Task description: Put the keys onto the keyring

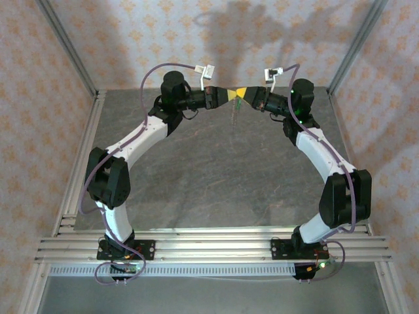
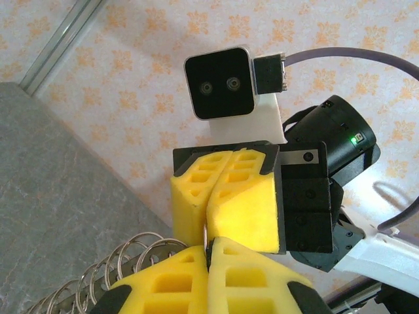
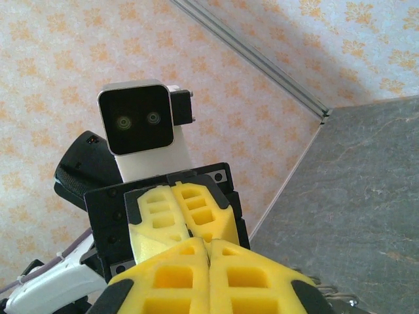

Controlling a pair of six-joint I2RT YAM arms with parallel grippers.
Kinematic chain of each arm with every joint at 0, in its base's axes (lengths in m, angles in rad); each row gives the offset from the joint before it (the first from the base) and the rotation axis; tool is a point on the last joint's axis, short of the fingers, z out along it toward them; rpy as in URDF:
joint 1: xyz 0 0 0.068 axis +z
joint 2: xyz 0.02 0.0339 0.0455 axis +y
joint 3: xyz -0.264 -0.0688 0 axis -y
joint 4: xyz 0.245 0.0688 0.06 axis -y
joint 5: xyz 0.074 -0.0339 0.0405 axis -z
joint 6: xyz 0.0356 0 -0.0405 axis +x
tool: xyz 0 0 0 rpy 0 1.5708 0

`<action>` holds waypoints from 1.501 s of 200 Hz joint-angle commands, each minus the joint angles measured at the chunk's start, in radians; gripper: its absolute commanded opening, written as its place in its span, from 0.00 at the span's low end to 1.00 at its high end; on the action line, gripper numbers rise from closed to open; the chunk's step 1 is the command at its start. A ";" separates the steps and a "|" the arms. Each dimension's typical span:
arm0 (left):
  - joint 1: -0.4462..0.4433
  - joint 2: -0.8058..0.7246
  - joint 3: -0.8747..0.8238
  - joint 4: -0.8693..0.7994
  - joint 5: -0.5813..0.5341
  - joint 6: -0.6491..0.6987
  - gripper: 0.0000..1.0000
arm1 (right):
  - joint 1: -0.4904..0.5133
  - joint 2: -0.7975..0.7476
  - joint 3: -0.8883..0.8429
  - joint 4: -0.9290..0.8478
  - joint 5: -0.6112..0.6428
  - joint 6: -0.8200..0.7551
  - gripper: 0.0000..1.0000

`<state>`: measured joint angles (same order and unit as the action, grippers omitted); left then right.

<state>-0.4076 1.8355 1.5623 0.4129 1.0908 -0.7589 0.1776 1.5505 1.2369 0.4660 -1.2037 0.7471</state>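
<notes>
Both your arms arch up off the table (image 1: 209, 183) and lean in toward each other, meeting nose to nose near its 12 o'clock edge, well above the surface. Your left gripper (image 1: 232, 95) points toward 3 o'clock and your right gripper (image 1: 245, 95) toward 9, with wrists roughly level and elbows bowed out to either side.

Both sets of fingers are pressed fully together, yellow pads flat against each other, and the two pairs of tips touch. From the left wrist you see a thin silvery sliver (image 2: 206, 233) caught right where the tips meet (which pair pinches it, you cannot tell).

The keyring (image 2: 121, 265) shows there as a springy coil of wire loops trailing off toward 8 o'clock from your left fingertips (image 2: 170, 281). Overhead it hangs as a thin strand at 6 o'clock beneath the meeting point. The key is too small to pick out with any certainty.
</notes>
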 commanded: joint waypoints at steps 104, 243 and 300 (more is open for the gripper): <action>-0.025 -0.037 -0.039 0.141 -0.079 -0.030 0.00 | -0.064 -0.121 -0.179 0.217 0.156 0.130 0.32; -0.025 -0.018 -0.031 0.187 -0.088 -0.076 0.00 | 0.018 -0.084 -0.197 0.304 0.150 0.167 0.30; -0.023 -0.022 -0.039 0.187 -0.110 -0.075 0.00 | 0.018 -0.126 -0.258 0.300 0.162 0.157 0.22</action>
<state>-0.4278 1.8355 1.5215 0.5365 1.0046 -0.8303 0.1921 1.4586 1.0080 0.7235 -1.0496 0.9203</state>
